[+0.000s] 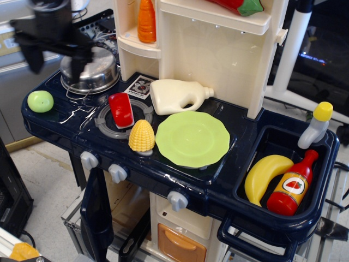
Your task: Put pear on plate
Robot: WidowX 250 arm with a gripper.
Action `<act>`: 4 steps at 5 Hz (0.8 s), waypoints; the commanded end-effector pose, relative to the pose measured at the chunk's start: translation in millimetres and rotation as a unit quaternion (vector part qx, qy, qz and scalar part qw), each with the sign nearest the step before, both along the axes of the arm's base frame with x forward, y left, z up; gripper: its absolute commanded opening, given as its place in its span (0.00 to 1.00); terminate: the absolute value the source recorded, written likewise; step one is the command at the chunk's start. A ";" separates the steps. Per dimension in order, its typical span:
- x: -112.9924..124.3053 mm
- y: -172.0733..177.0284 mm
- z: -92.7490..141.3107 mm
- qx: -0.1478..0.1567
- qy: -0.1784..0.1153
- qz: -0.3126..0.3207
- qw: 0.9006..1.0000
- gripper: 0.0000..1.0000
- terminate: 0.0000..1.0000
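The pear [40,101], a small round light-green fruit, sits on the far left corner of the dark blue toy stove top. The plate [192,138], light green with a wavy rim, lies flat in the middle of the counter with nothing on it. My gripper [54,61] is black and blurred at the upper left, above and a little behind the pear, in front of the steel pot. Its two fingers [34,59] point down with a gap between them and hold nothing.
A steel pot [92,71] stands behind the pear. A red block [121,109] lies on the burner, a yellow corn cob [142,135] beside the plate, a cream jug [177,96] behind it. The sink [322,180] at right holds a banana, a ketchup bottle and a yellow-capped bottle.
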State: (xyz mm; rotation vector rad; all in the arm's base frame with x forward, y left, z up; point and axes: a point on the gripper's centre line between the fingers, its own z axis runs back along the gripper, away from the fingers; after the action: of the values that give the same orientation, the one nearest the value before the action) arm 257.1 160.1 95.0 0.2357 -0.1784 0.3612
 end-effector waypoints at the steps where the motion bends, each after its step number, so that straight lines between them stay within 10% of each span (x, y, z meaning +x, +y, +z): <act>1: 2.4 38.6 -6.8 0.016 -0.038 0.005 0.999 1.00 0.00; 4: 3.0 66.6 -39.8 -0.025 -0.068 -0.018 0.997 1.00 0.00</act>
State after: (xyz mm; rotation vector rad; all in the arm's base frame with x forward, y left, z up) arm 257.2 219.2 40.8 0.1247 -0.2804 0.3689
